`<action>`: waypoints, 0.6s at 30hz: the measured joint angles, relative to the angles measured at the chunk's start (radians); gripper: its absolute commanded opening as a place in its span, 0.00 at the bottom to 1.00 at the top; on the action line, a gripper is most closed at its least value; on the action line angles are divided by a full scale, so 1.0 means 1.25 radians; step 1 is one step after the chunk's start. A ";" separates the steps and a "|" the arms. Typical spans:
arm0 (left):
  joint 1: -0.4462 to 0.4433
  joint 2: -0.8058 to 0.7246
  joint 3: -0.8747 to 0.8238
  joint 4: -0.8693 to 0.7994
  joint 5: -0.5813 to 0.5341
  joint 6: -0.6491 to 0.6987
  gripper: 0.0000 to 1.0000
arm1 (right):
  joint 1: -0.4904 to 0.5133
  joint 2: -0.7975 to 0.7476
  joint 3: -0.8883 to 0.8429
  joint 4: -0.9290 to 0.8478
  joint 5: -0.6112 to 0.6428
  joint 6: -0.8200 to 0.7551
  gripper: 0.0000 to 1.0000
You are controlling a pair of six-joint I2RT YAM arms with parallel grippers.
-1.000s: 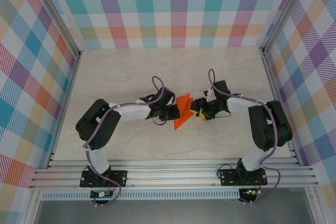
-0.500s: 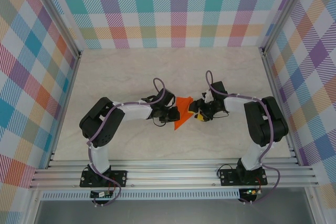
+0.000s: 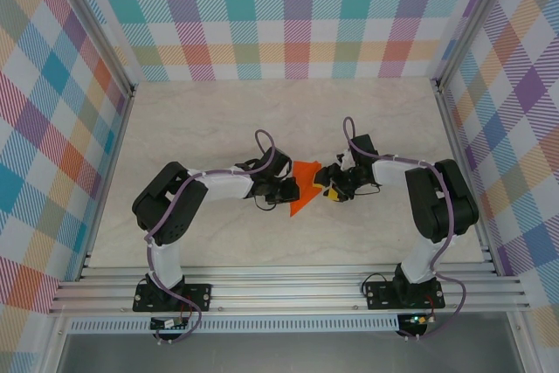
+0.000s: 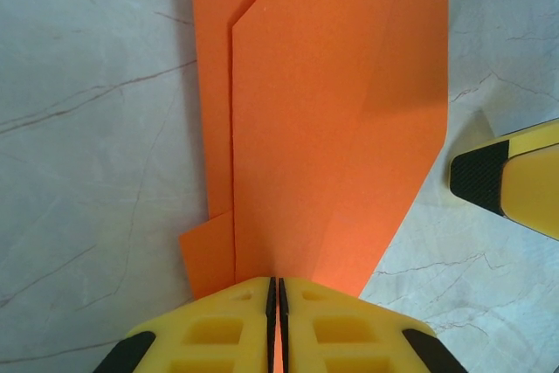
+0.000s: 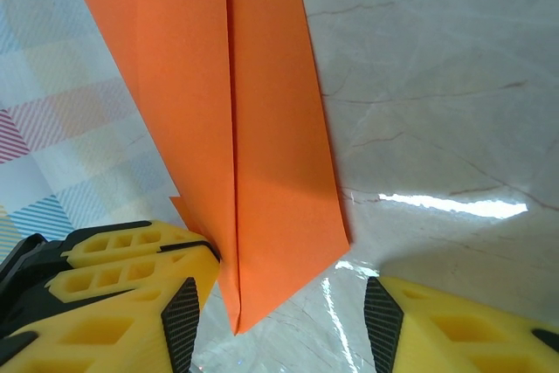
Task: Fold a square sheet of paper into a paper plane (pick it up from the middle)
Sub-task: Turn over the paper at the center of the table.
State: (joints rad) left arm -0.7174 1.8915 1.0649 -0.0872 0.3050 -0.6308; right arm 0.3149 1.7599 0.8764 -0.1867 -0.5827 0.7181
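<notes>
Reaching inward from 9 o'clock, the left arm lies low over the table [image 3: 218, 120] with its elbow bent. The left gripper [image 3: 286, 188] is pinched tight on an edge of the folded orange paper [image 3: 304, 183], its yellow fingers [image 4: 227, 329] pressed together. From 3 o'clock the right arm mirrors it. The right gripper [image 3: 327, 186] stands partly spread, its black pads [image 5: 182, 312] either side of the paper's pointed corner; whether they touch it I cannot tell. The paper sits at the table's centre, its tip toward 7 o'clock. Plaid walls [image 3: 288, 15] stand at 9, 12 and 3 o'clock.
</notes>
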 measured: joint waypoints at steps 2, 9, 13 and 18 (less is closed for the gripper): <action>0.000 0.000 0.000 0.005 0.001 0.000 0.12 | 0.000 0.001 0.000 0.000 0.000 0.001 0.55; 0.000 0.000 -0.002 0.011 0.001 0.000 0.12 | -0.001 0.002 0.001 0.001 -0.001 0.005 0.55; 0.000 0.000 -0.003 0.013 0.001 0.000 0.12 | -0.001 0.004 0.001 0.002 -0.001 0.009 0.55; 0.000 0.000 -0.003 0.014 0.007 0.000 0.12 | -0.001 0.005 0.003 0.002 -0.002 0.020 0.54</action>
State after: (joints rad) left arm -0.7170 1.8915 1.0611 -0.0692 0.3134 -0.6312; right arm 0.3138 1.7660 0.8799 -0.1837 -0.5846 0.7429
